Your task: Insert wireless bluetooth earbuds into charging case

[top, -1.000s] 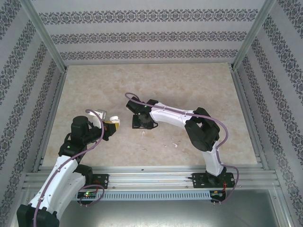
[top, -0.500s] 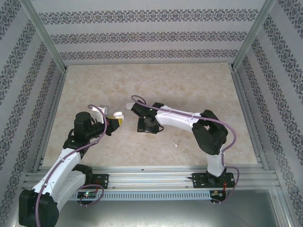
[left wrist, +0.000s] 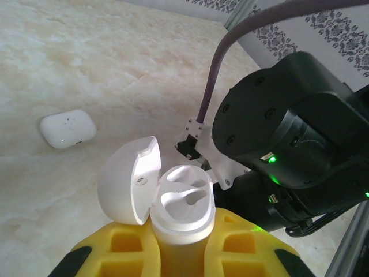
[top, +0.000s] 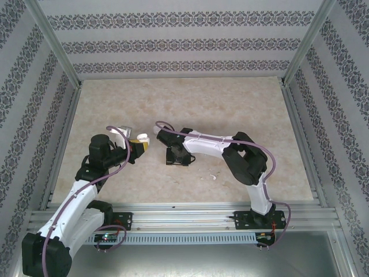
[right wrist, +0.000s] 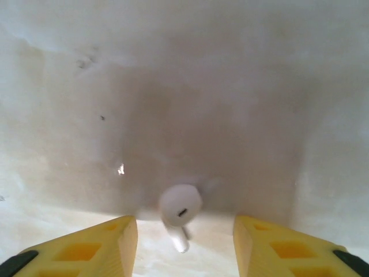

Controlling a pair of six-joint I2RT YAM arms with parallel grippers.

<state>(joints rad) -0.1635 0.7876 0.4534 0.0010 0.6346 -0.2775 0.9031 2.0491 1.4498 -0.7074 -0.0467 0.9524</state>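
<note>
My left gripper is shut on the body of a white charging case. The case stands upright with its lid hinged open to the left and both sockets empty. From above, that case sits at the tip of my left gripper. My right gripper is open, its yellow fingers either side of one white earbud lying on the table, not touching it. My right gripper hangs low just right of the held case. Another earbud lies nearer the front.
A second white case, closed, lies on the beige table right of and behind the held one. The right arm's black wrist is close to the right of the open case. Metal rails border the front edge.
My right gripper has shifted slightly and dropped toward the table, its jaws narrowing a little. The left arm shifted the open case a bit and is still moving.
</note>
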